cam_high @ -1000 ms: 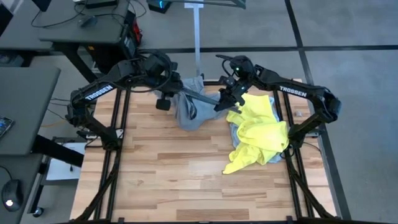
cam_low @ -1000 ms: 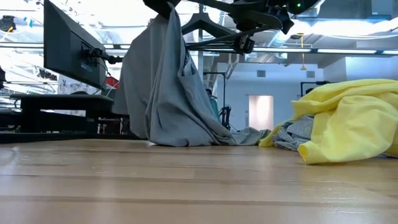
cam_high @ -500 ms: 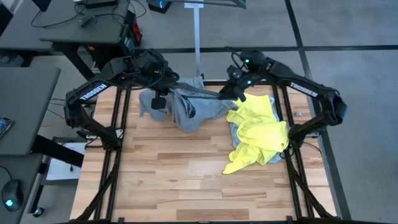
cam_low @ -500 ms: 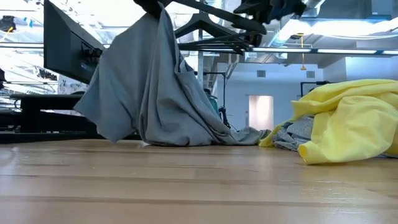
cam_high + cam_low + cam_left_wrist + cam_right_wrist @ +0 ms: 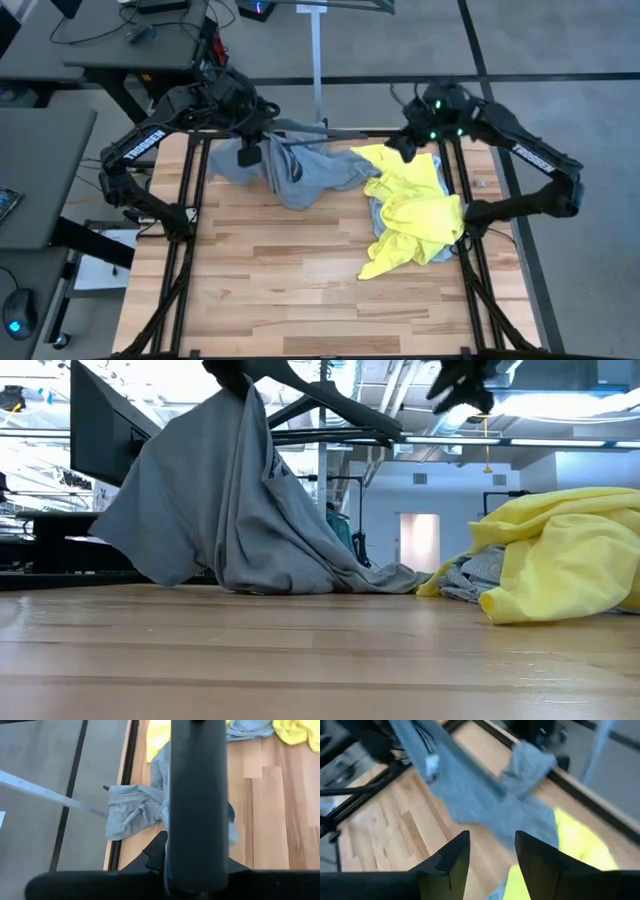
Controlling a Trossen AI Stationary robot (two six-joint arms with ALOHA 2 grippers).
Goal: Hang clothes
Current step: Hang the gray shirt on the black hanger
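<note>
A grey T-shirt (image 5: 300, 175) (image 5: 230, 500) drapes over a black hanger (image 5: 325, 130) (image 5: 335, 405), which my left gripper (image 5: 252, 128) (image 5: 232, 372) holds up at the table's far left; the shirt's lower part lies on the wood. My right gripper (image 5: 400, 146) (image 5: 492, 837) hovers open at the far right, apart from the hanger's free end, nothing between its fingers. A neon-yellow T-shirt (image 5: 415, 210) (image 5: 560, 550) lies heaped at the right on a pale blue shirt (image 5: 376, 212) (image 5: 465, 575). My left gripper is shut on the black hanger at its left end (image 5: 255, 372), high above the table. The gripper and the grey cloth gathered there hide which part it has. The hanger slopes down toward the right, lifted clear, and the shirt hangs slack from it onto the table.
A metal stand pole (image 5: 317, 60) rises just beyond the far edge. A desk (image 5: 150, 40) with a monitor (image 5: 110, 435) stands far left. The near half of the wooden table (image 5: 300, 290) is bare. Black frame rails (image 5: 190, 200) run along both sides.
My right gripper has let go of the hanger's right end, tipped upward and drawn away toward the table's right far corner. My left gripper has carried the hanger a little left, and the grey shirt has spread out leftward, one sleeve now lying on the table.
</note>
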